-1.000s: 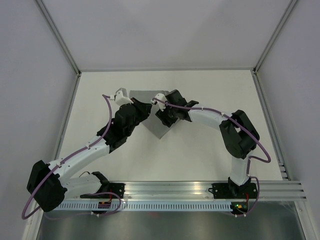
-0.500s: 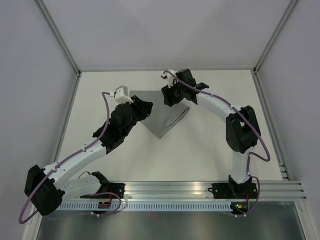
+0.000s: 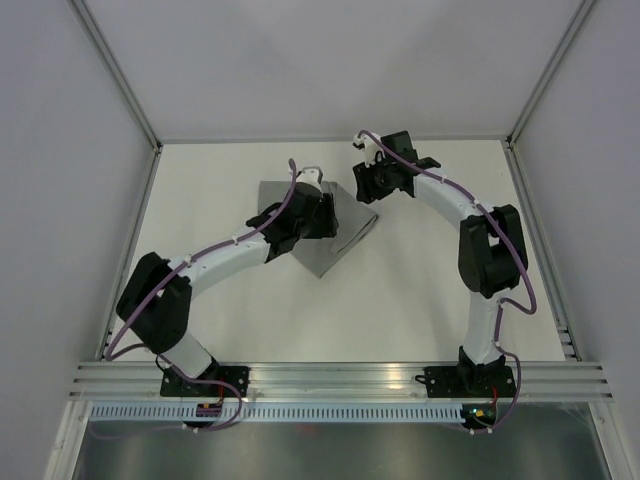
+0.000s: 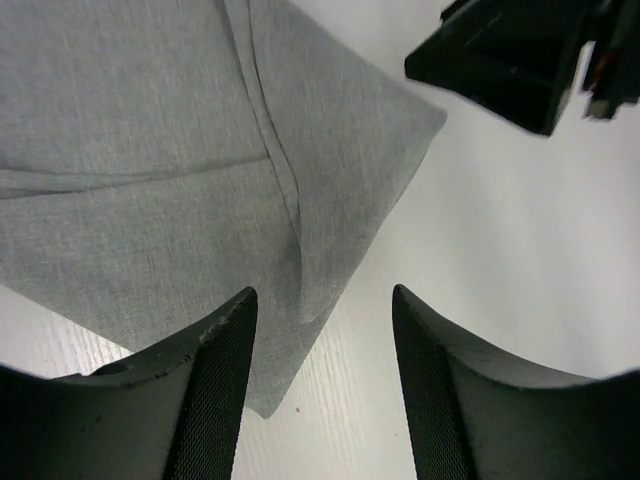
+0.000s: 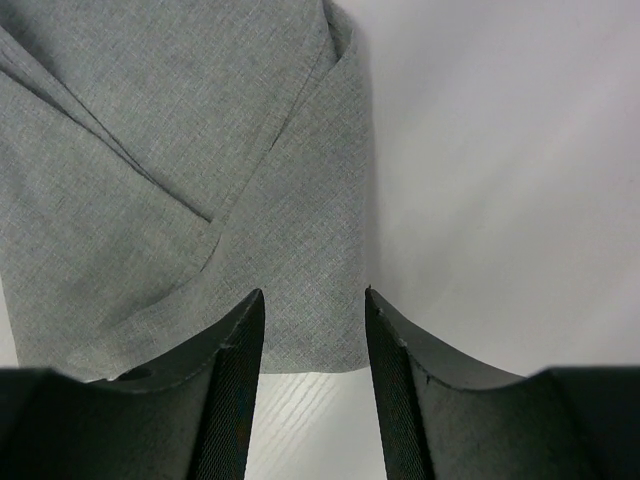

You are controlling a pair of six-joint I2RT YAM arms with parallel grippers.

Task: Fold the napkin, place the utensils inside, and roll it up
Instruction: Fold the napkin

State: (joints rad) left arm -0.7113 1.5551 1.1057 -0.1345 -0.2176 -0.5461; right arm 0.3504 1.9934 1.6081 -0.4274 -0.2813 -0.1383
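Robot lab test cell.
Plain grey panels (image 3: 60,150) box in a white table (image 3: 420,300); the left arm (image 3: 220,263) and right arm (image 3: 487,250) are bolted to an aluminium rail (image 3: 340,375) at its near edge.

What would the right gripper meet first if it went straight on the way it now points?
Probably the napkin: its folded edge lies right ahead of the right gripper, between the open jaws. How far is unclear.

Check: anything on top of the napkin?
On the napkin, only its own folded-over layers show, nothing else. The left arm covers part of it from overhead; inside the folds is hidden.
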